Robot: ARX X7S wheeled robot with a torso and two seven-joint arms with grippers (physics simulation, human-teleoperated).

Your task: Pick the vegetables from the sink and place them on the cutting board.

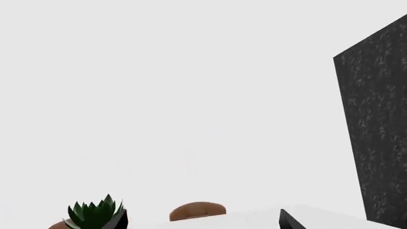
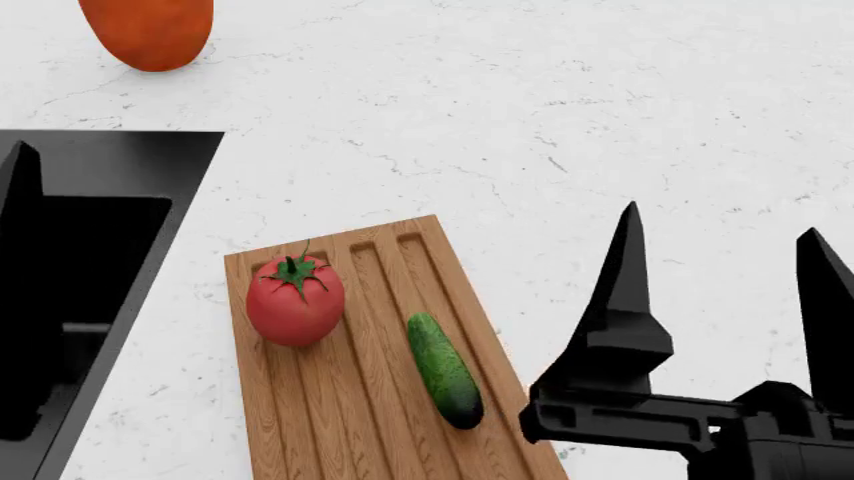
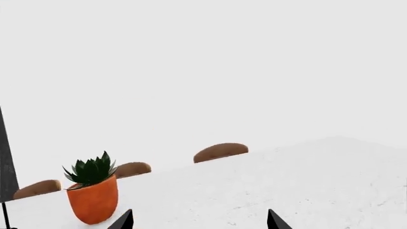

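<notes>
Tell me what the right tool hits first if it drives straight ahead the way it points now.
Probably nothing close. The right tool stands open and empty, aimed level over the white counter. The orange plant pot stands off to one side, and a brown rounded shape lies far ahead, though depth is hard to judge.

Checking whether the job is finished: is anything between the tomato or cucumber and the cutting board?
Nothing visible. The tomato and the cucumber both lie on the cutting board, apart from each other. The right claw stands open, beside the board, holding nothing.
</notes>
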